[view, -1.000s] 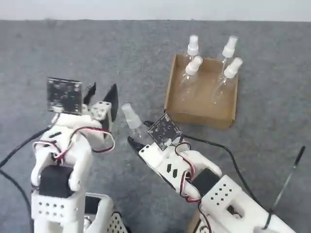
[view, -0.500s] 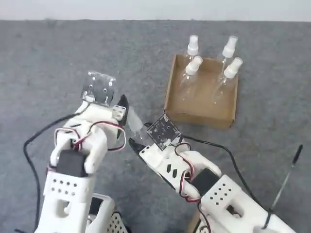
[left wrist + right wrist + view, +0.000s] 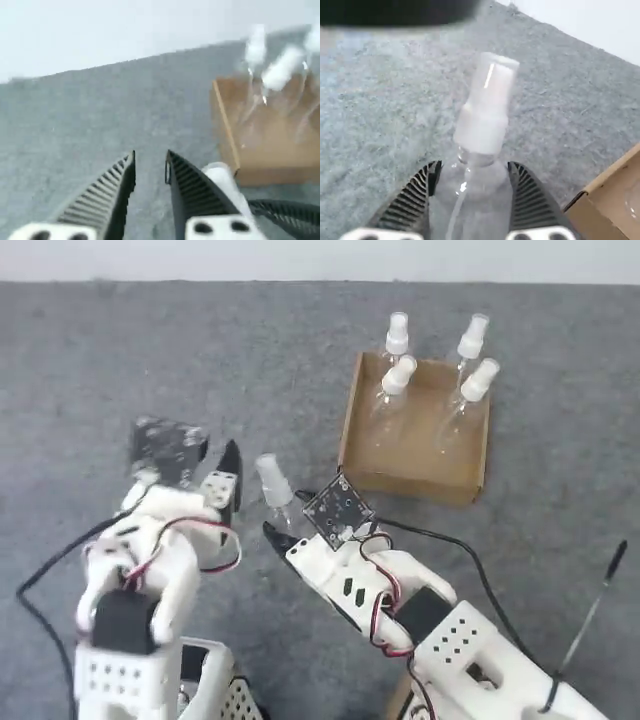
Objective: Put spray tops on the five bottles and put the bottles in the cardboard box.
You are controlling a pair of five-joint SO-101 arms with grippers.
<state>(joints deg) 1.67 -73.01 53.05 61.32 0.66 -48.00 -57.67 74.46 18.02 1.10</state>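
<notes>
The right end effector (image 3: 472,172) is closed on a clear bottle (image 3: 470,200), with one black finger on each side of it. A white spray top (image 3: 487,100) sits on the bottle's neck and sticks up past the fingertips. The left end effector (image 3: 150,156) is just beside this bottle. Its two fingers are a little apart, with nothing between them.

Under both end effectors is a grey, fuzzy surface (image 3: 130,350), like carpet. On the far side of the right end effector, and off to its right, a cardboard box (image 3: 410,483) sits on the surface. Four more bottles (image 3: 400,375) with white tops stand inside it. Past the box, the surface ends at a pale wall (image 3: 300,260). A black cable (image 3: 470,570) lies behind the right end effector, along its arm.

From above, the bottom of the held bottle is hidden by the right end effector. In the left wrist view the box and its bottles are blurry, and the box is cut off at the edge. A dark blur runs across the right wrist view above the spray top; I cannot tell what it is.
</notes>
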